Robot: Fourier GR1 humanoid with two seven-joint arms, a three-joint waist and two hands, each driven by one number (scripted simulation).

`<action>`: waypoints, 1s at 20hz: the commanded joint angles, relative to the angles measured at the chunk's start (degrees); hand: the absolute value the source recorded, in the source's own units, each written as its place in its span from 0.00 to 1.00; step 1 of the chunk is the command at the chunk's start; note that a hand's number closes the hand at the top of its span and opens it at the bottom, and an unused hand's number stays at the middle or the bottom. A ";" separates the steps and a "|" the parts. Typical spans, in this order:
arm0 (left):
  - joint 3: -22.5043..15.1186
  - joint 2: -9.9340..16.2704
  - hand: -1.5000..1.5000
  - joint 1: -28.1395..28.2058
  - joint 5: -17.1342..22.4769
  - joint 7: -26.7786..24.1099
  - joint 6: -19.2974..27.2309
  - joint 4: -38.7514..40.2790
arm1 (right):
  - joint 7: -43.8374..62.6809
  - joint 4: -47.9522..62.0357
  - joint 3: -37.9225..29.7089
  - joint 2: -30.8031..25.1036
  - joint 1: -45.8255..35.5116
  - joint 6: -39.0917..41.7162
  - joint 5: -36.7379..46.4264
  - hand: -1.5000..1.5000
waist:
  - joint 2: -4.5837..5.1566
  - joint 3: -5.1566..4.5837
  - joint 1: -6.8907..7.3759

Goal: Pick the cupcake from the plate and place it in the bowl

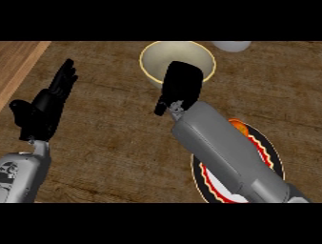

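the right robot hand (pixel 180 83) hangs over the bowl (pixel 156 57), fingers curled; what it holds is hidden. the left robot hand (pixel 48 102) rests spread at the left, above the surface (pixel 115 143). the plate (pixel 273 157) lies under the right forearm.

A wooden counter (pixel 122 157) seen from above. At the far middle sits a pale bowl (pixel 153 55). The right hand (pixel 180 86) hangs over its near rim, fingers curled downward. The right forearm crosses a dark plate (pixel 271 152) at near right. The left hand (pixel 48 102) rests open at left, fingers straight.
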 commanded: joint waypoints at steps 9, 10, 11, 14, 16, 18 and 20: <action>0.59 -0.19 0.50 -0.56 -0.61 0.14 0.71 2.42 | 18.50 7.81 0.67 0.53 -22.45 -10.06 10.91 1.00 | -0.84 -0.11 -1.90; 0.58 0.02 0.50 -0.18 -1.27 -0.35 1.17 2.13 | 19.89 7.87 0.96 0.53 -23.72 -9.23 10.60 1.00 | -1.14 -0.11 -1.86; 1.09 -0.18 0.50 -0.31 -0.27 0.63 0.80 2.93 | 21.03 7.61 0.31 0.53 -25.14 -8.50 9.80 1.00 | -1.27 -0.12 -2.38; 1.00 -0.75 0.50 -0.19 -0.81 -1.10 1.39 3.25 | 20.74 10.74 -1.05 0.52 -25.95 -12.01 10.29 1.00 | -0.67 -0.09 -3.19; 2.13 0.37 0.50 0.15 -0.29 -0.04 1.25 2.02 | 19.60 12.49 -1.97 0.52 -25.75 -14.04 10.26 1.00 | -0.86 0.03 -4.03; 2.04 -0.10 0.50 0.54 0.08 -0.54 1.04 1.82 | 18.95 13.00 -2.71 0.52 -23.85 -17.80 9.59 1.00 | -0.73 0.06 -4.37; 3.14 0.93 0.50 0.71 0.08 -0.73 0.96 2.64 | 18.30 13.36 -2.82 0.52 -23.66 -20.23 9.34 1.00 | -0.76 0.07 -4.76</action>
